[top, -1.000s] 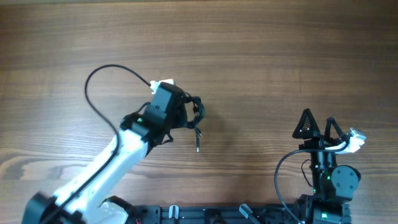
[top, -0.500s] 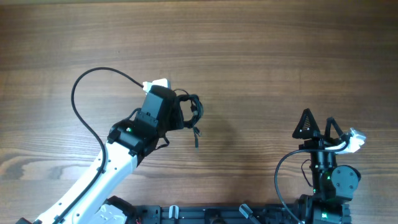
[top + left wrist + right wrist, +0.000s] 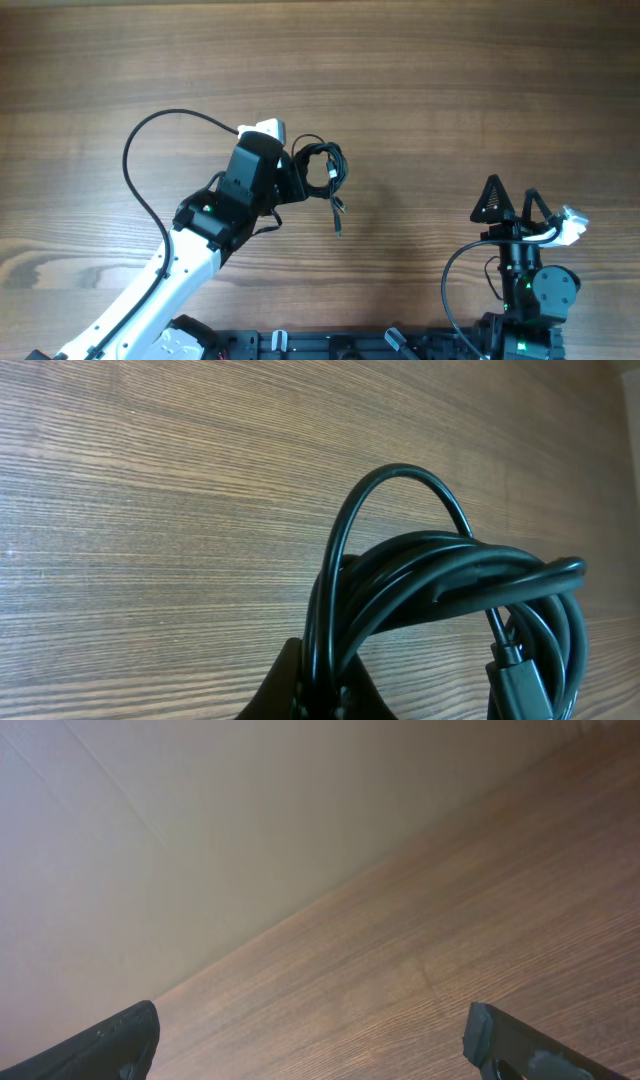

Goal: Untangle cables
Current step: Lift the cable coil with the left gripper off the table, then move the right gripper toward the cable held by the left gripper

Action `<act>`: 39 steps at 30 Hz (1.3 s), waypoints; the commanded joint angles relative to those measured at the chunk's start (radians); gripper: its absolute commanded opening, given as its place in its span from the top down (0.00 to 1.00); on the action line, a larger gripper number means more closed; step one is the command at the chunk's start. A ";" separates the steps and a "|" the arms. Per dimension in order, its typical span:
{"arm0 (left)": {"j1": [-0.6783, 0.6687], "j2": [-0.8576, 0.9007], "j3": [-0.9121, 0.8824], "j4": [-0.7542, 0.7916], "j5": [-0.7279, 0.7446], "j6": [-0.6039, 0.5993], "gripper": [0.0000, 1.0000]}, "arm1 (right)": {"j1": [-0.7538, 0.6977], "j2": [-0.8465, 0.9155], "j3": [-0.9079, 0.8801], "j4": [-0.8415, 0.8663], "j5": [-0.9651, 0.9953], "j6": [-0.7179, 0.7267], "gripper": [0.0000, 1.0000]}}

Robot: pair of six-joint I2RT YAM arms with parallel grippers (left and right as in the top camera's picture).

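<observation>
A wooden desk [image 3: 450, 90] seen from above. The white left arm [image 3: 190, 255] reaches from the near left corner toward the middle. The dark right arm [image 3: 540, 290] sits folded at the near right corner, right fingers [image 3: 491, 200] spread apart. The left fingers [image 3: 300, 685] pinch a coiled bundle of thin black cables [image 3: 325, 168] near the desk's middle, 2 loose ends trailing toward the near edge.

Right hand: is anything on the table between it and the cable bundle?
Nothing visible. Only bare wooden table lies between the open right hand and the cables, which the left hand grips.
</observation>
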 commanded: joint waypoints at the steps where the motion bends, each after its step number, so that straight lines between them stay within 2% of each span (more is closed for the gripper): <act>1: -0.002 0.004 0.003 0.003 -0.012 0.021 0.96 | -0.003 0.000 -0.001 0.003 -0.015 -0.010 0.00; 4: -0.002 0.004 0.003 0.003 -0.055 0.037 0.96 | -0.003 0.000 -0.001 0.003 -0.015 -0.010 0.00; 8: -0.002 0.004 0.003 0.002 -0.192 0.037 0.96 | -0.003 0.000 -0.001 0.003 -0.015 -0.010 0.00; 13: 0.008 0.001 0.003 0.058 -0.217 0.040 0.96 | -0.003 0.000 -0.001 0.003 -0.015 -0.010 0.00; 16: 0.056 -0.025 0.003 0.041 -0.216 0.035 0.95 | -0.003 0.000 -0.001 0.003 0.000 -0.011 0.00; 17: 0.070 -0.032 0.003 0.028 -0.216 0.032 0.95 | -0.003 0.000 -0.001 0.014 -0.006 0.052 0.00; 19: 0.083 -0.033 0.003 0.031 -0.216 0.031 0.96 | -0.003 0.000 -0.001 0.010 -0.108 0.292 0.00; 20: 0.087 -0.031 0.003 0.040 -0.216 0.031 0.96 | -0.002 0.002 -0.001 0.022 -0.264 0.463 0.00; 21: 0.087 -0.030 0.003 0.051 -0.216 0.031 0.96 | -0.002 0.003 -0.001 0.026 -0.399 0.548 0.00; 22: 0.087 -0.030 0.003 0.053 -0.216 0.031 0.96 | -0.002 0.003 -0.001 0.027 -0.481 0.554 0.00; 23: 0.087 -0.030 0.003 0.052 -0.216 0.032 0.96 | -0.002 0.003 -0.001 0.028 -0.516 0.540 0.00; 26: 0.087 -0.028 0.003 0.050 -0.147 0.032 0.96 | -0.003 0.011 0.006 0.036 -0.568 0.302 0.00; 28: 0.087 -0.028 0.003 0.050 -0.099 0.032 0.96 | -0.003 0.033 0.023 0.023 -0.567 0.277 0.00; 32: 0.087 -0.028 0.003 0.052 0.040 0.033 0.96 | -0.002 0.215 0.161 -0.021 -0.679 0.138 0.00; 34: 0.087 -0.028 0.003 0.045 0.126 0.039 0.96 | -0.002 0.358 0.224 0.077 -0.895 0.119 0.00; 36: 0.097 -0.028 0.003 0.045 0.244 0.038 0.96 | -0.002 0.513 0.231 0.343 -1.125 0.196 0.00; 37: 0.108 -0.028 0.003 0.045 0.305 0.034 0.96 | 0.010 0.603 0.231 0.413 -1.170 0.219 0.03; 39: 0.127 -0.028 0.003 0.045 0.382 0.027 0.96 | 0.048 0.685 0.231 0.425 -1.167 0.190 0.08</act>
